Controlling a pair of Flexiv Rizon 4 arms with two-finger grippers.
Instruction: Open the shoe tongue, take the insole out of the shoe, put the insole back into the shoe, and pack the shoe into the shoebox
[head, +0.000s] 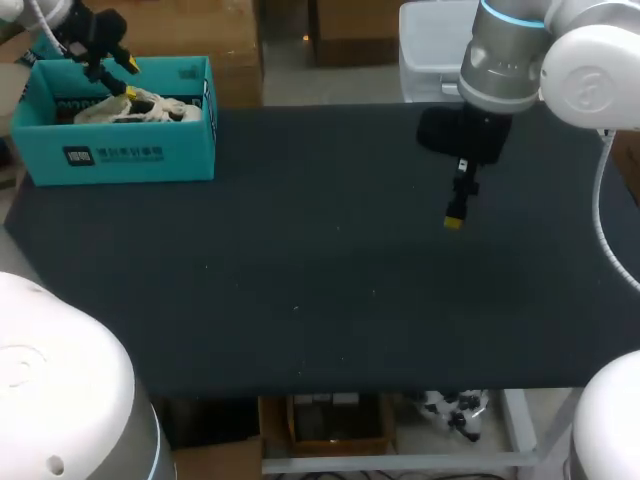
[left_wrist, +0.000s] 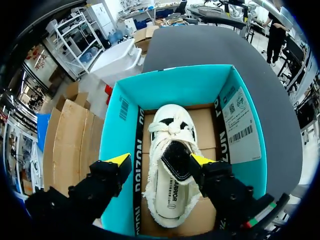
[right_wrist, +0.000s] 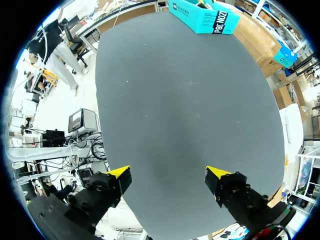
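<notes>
1. Shoe (left_wrist: 156, 150) position: it lies sole down inside the shoebox (left_wrist: 170, 87), at the far left of the surface (head: 320, 260). The knotted laces (left_wrist: 170, 129) point away from the left tool, the heel end toward it. The insole (left_wrist: 170, 195) looks seated inside and shows through the opening behind the dark tongue (left_wrist: 175, 157).
2. Left tool (left_wrist: 160, 160): it hangs over the box with its fingers wide apart and holds nothing. One tip is above the shoe's side, the other out by the box's side wall.
3. Right tool (right_wrist: 167, 175): it is over bare surface, well apart from the box, spread wide and empty.
4. Handling, judged: the shoe looks like light canvas with a frayed rim. Expect the upper to give under a pinch and the sole to stay stiffer.
5. If you must re-seat it, grip across the side walls at mid-length or at the heel collar. Avoid the laces and tongue, which would simply pull loose.
6. The insole is probably thin and floppy. A pinch at its heel edge would curl it out, so leave it alone.
7. The box is light card and would likely slide or tip if a finger catches a wall. Keep clear of the rim.
8. Packing looks done, by my reading.
</notes>
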